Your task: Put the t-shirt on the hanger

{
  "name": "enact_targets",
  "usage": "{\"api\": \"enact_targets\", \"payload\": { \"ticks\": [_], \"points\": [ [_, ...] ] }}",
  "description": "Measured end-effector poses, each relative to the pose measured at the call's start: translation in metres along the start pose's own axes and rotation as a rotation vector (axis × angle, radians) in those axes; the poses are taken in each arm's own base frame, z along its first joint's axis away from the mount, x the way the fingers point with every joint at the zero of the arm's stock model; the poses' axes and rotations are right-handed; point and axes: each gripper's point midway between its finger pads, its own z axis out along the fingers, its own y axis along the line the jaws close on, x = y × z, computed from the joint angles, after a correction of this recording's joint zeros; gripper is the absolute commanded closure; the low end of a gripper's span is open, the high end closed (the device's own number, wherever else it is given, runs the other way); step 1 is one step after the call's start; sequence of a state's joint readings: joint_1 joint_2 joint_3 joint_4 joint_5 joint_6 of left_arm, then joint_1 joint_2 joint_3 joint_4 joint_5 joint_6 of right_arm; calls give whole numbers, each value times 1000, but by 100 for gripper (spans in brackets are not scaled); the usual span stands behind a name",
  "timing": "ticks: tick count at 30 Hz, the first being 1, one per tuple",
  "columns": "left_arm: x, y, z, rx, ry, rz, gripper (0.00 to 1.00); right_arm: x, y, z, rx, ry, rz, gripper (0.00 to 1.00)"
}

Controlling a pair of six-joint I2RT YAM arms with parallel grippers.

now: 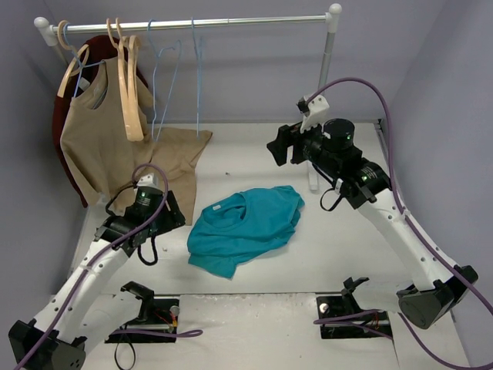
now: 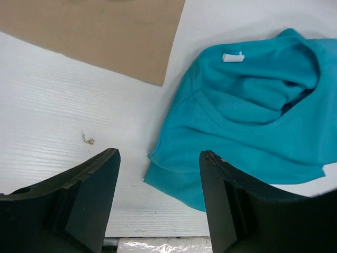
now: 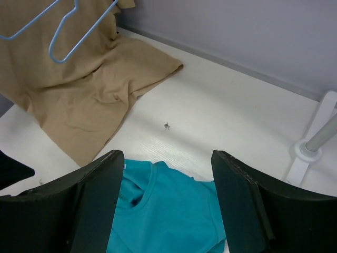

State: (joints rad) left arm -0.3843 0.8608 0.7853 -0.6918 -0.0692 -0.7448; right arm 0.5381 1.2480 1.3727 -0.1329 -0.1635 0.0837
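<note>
**A:** Where is the t-shirt (image 1: 245,227) found, and is anything held?

**B:** It is seen crumpled in the middle of the bench (image 1: 254,158), collar toward the left. It is well apart from the hanger (image 1: 166,77), which is hung on the rail (image 1: 231,21) at the back. Nothing is held. The left hand (image 2: 158,158) is spread wide just beside the shirt's left edge. The right hand (image 3: 166,155) is spread above and behind its far side. No cloth is caught between the fingers of either.

**A:** What could be spoiled from here?

**B:** It is judged that only one layer may be pinched from the heap, so the shirt would be dragged in a bunch rather than opened. The tan cloth (image 1: 181,158) is lying near the collar and could be caught along with it. At the rail, the thin hanger could be knocked off if it is approached from the side. It could also be tangled with the second wire hanger (image 1: 198,69) or the wooden hangers (image 1: 132,85).

**A:** And the room for moving?

**B:** Bare bench is offered to the right of the shirt and behind it, up to the rail post (image 1: 327,69). The left side is crowded by the tan sleeveless top (image 1: 96,131) and the cloth. Walls are set close on both sides, so wide swings are best avoided.
</note>
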Motion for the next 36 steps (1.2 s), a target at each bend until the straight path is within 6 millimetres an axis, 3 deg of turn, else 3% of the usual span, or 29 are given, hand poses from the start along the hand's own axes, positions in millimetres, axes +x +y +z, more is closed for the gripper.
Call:
{"api": "enact_targets", "payload": {
  "ticks": [5,13,17,20,24,31,36],
  "points": [
    [-32,-19,-29,55,-65,11,39,6,0,0,0,2,23,30],
    [-124,-85,-119,267,-268,46,39,36,-11,7,60,80,48,30],
    [-162,-120,-145,367,-339,64,39,40,-16,6,89,96,48,28],
    [-194,-146,-154,414,-393,90,39,42,-18,5,101,100,47,28],
    [-232,-173,-144,434,-479,147,39,46,-19,3,103,118,39,27],
    [-287,-207,-104,394,-594,236,39,49,-19,-10,104,134,21,25],
    [-306,-219,-67,343,-616,315,39,39,-17,-32,99,91,6,24]
  ]
}}
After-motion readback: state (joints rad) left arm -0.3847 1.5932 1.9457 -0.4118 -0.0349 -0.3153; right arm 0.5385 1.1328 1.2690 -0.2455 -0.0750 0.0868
